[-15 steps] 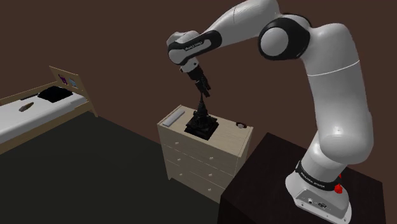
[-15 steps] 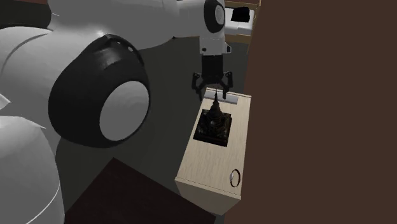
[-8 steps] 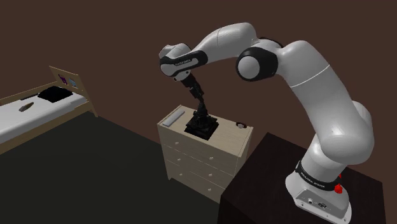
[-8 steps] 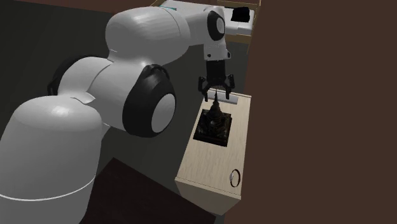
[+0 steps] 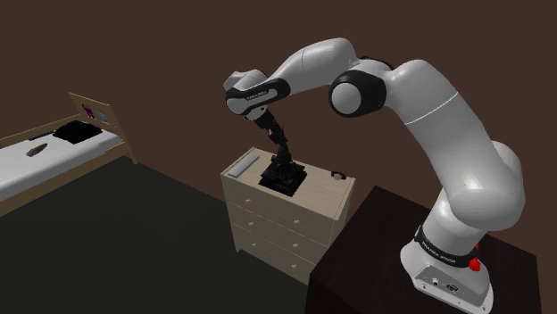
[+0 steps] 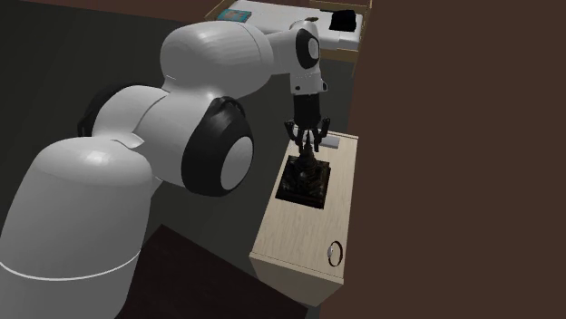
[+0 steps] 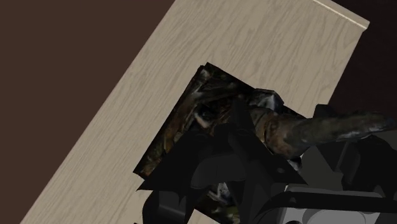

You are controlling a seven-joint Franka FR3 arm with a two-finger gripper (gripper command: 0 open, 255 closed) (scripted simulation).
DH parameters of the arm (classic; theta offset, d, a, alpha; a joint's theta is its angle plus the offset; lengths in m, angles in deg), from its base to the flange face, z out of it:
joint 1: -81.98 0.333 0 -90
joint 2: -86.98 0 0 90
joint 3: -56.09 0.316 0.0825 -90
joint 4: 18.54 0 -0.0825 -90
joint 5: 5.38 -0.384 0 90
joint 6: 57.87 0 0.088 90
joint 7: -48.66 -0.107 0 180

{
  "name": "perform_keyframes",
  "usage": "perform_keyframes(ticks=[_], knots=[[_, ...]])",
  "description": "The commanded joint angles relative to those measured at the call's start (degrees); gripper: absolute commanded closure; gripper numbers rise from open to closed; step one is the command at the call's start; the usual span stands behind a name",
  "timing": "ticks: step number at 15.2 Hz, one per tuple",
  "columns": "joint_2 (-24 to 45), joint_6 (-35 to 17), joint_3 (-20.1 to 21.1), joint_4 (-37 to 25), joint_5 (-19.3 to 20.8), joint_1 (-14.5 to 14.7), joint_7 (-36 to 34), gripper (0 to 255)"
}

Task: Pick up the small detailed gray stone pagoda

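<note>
The small dark grey pagoda (image 5: 284, 173) stands upright on its square base in the middle of the light wooden dresser top (image 5: 323, 193). My black gripper (image 5: 281, 148) comes down from above and is shut on its thin spire. In the second exterior view the fingers (image 6: 314, 138) pinch the spire just above the pagoda's body (image 6: 307, 177). In the wrist view the mottled spire (image 7: 318, 127) runs between the black fingers (image 7: 232, 149), with the square base (image 7: 181, 127) resting on the dresser top (image 7: 254, 44).
A flat grey slab (image 5: 243, 166) lies at the dresser's end nearest the bed (image 5: 54, 152). A small ring-shaped object (image 6: 335, 253) sits at the opposite end. The brown wall runs right behind the dresser. My dark stand (image 5: 384, 259) is beside it.
The gripper has come down over the pagoda's spire and its fingers, open before, have shut on it. The arm's elbow swung over; the pagoda has not moved.
</note>
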Motion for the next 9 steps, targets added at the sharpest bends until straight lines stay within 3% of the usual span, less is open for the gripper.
perform_keyframes(ticks=[1, 9], knots=[[0.1, -0.1, 0.0, 0.0, 0.0, 0.0, 0.0, 255], [-0.2, 0.4, 0.0, -0.2, 0.0, 0.0, 0.1, 255]])
